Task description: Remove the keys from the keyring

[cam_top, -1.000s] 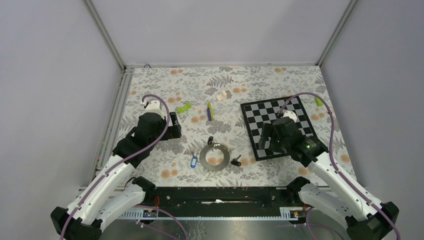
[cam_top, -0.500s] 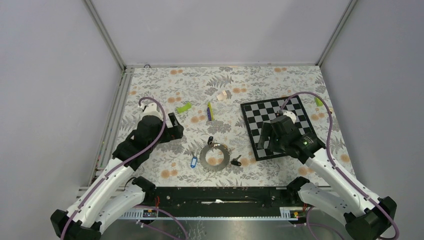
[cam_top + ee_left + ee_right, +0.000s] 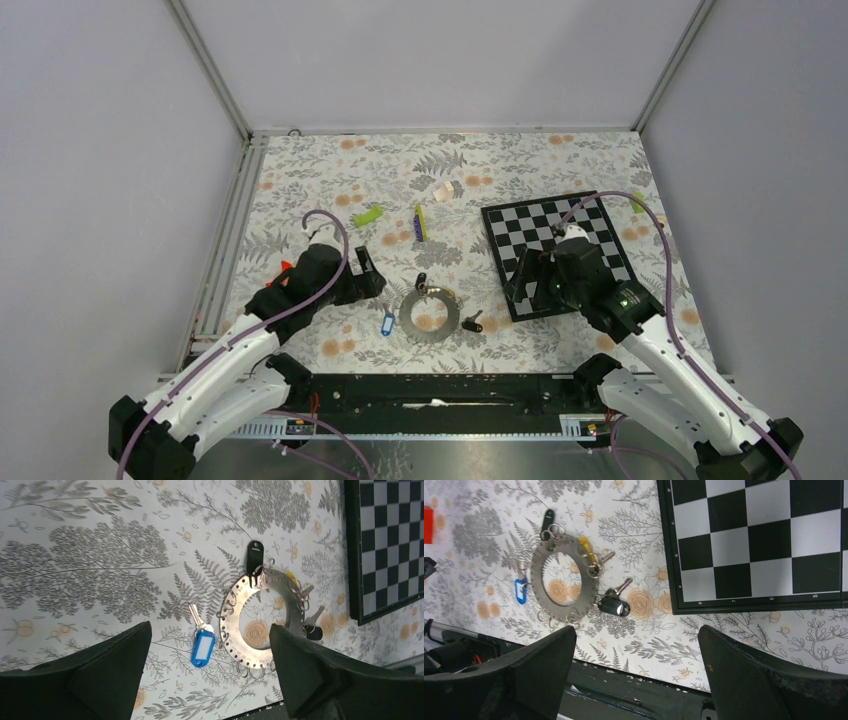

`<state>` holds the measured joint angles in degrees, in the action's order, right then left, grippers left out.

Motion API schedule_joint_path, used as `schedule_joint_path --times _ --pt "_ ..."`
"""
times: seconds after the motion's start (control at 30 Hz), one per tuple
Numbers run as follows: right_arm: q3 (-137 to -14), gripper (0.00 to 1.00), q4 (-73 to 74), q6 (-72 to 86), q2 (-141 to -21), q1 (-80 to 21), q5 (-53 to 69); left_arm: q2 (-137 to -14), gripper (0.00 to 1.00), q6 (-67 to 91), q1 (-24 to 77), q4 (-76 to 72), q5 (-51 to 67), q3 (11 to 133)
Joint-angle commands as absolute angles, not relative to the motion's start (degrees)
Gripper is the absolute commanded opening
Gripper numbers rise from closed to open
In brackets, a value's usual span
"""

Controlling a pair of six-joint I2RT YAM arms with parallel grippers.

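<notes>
The keyring (image 3: 412, 318) is a flat silver hoop lying on the floral table, also seen in the left wrist view (image 3: 230, 614) and in the right wrist view (image 3: 538, 578). A blue-tagged key (image 3: 387, 322) (image 3: 203, 648) (image 3: 520, 591) lies just off its left rim. One black key (image 3: 421, 282) (image 3: 254, 557) sits at the far rim and another (image 3: 473, 321) (image 3: 614, 606) at the right. A yellow key (image 3: 586, 546) hangs on the hoop. My left gripper (image 3: 368, 272) (image 3: 210, 629) hovers open left of the ring. My right gripper (image 3: 522, 280) (image 3: 636, 631) hovers open to the right, over the board's edge.
A black-and-white chessboard (image 3: 590, 222) lies right of the ring. Farther back are a lime-green block (image 3: 368, 215), a thin yellow-green stick (image 3: 421, 222) and a pale small object (image 3: 445, 190). Another lime block (image 3: 636, 203) sits at the far right. A black rail (image 3: 440, 388) runs along the near edge.
My left arm has swung right and nearer, bringing its gripper close to the ring. The right gripper shifted slightly left. Both stay open; the ring and keys have not moved.
</notes>
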<state>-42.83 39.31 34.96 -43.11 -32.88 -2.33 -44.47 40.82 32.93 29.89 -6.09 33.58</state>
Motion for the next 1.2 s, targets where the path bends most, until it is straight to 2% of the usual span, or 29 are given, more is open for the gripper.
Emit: schedule_joint_path --times 0.0,0.2,0.3,0.4,0.53,0.73,1.17 --pt "-42.08 1.0 38.95 34.94 -43.88 -32.94 -3.7 -48.52 0.93 42.99 39.17 25.09 -9.91 33.62" --pt "-41.48 1.0 39.09 34.08 -43.37 -33.0 -3.51 -58.25 0.74 44.57 48.26 20.59 -17.57 34.23" --pt "-41.16 1.0 39.09 34.45 -43.23 -32.91 -3.96 -62.92 0.61 43.38 48.75 17.36 -18.46 34.02" --pt "-41.31 1.0 39.07 34.31 -43.31 -32.9 -4.19 -66.86 0.42 41.75 48.72 14.97 -19.55 34.6" --pt "-41.31 1.0 38.95 34.21 -43.88 -32.92 -4.09 -71.8 0.29 39.16 48.68 13.34 -21.08 37.02" --pt "-41.14 1.0 38.81 34.06 -44.23 -33.02 -3.38 -76.38 0.3 36.67 48.69 11.06 -21.01 37.84" --pt "-40.72 1.0 38.58 33.81 -44.38 -33.0 -2.5 -75.78 0.39 33.6 48.67 7.78 -16.27 35.25"
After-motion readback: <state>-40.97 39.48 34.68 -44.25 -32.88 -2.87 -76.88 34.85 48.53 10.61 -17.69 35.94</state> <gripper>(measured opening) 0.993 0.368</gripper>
